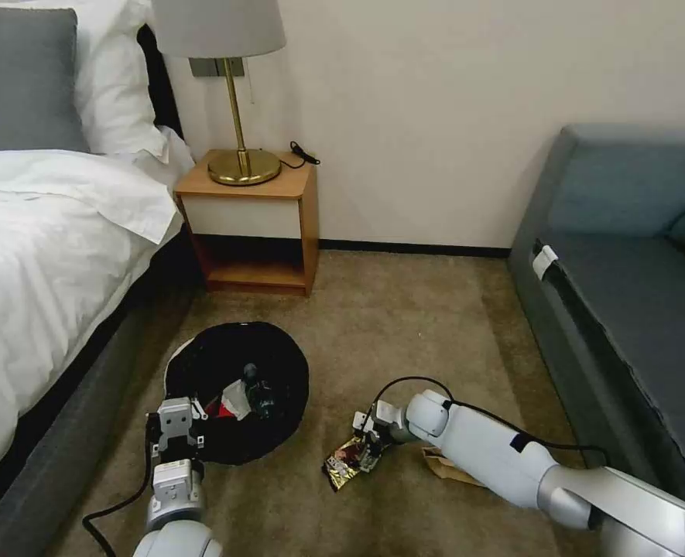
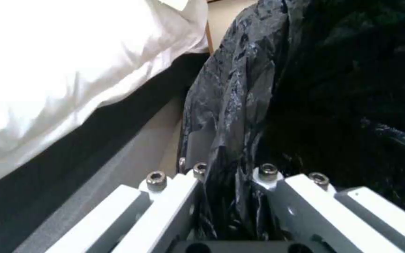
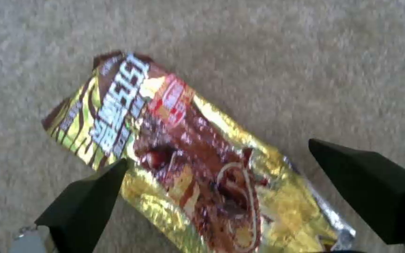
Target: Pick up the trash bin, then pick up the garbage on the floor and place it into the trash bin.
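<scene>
The right claw [image 1: 369, 449] hangs low over the carpet with its fingers [image 3: 88, 198] spread wide, straddling the brown-gold snack wrapper [image 3: 193, 165], which lies flat directly beneath it. In the head view the wrapper's long axis runs diagonally, from near-left up toward far-right, and the fingers sit across its width, so a straight drop should catch it. The left claw [image 1: 176, 433] is clenched on the near rim of the trash bin [image 1: 238, 391], left of the wrapper. The crumpled brown paper bag [image 1: 446, 466] lies just right, under the forearm.
</scene>
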Controlling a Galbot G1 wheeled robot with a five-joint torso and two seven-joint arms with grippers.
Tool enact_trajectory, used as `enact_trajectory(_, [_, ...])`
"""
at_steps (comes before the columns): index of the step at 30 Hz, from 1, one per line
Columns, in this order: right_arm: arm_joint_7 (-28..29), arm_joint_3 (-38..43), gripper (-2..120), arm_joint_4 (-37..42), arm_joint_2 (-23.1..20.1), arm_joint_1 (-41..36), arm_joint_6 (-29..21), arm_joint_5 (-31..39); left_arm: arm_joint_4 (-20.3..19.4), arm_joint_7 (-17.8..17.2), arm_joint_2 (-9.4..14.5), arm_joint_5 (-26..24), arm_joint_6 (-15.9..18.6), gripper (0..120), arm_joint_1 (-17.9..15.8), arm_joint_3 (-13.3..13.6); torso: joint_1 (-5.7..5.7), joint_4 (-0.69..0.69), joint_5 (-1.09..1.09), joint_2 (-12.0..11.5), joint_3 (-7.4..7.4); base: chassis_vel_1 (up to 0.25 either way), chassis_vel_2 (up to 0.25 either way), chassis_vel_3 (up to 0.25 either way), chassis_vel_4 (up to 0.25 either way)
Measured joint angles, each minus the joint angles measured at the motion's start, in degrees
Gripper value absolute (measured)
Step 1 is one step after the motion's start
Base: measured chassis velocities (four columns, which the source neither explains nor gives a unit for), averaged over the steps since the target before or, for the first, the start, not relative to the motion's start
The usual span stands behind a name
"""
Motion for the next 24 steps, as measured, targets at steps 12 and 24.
enact_trajectory(12, [-0.84,0.76,94,-1.21,0.3,-0.42,-0.03,-1.56,0.55,0.11,-0.3,0.3,-0.35,1,-0.31,0.38,0.0,0.0,0.0,0.0,0.0,0.0,0.0,0.0,0.0])
enact_trajectory(24, [-1.41,1.62,51,-0.38,-0.37,-1.22,0.4,-1.8,1.22,0.15,-0.61,0.55,-0.48,1,-0.83,0.6,0.0,0.0,-0.01,0.0,-0.01,0.0,0.0,0.0,0.0])
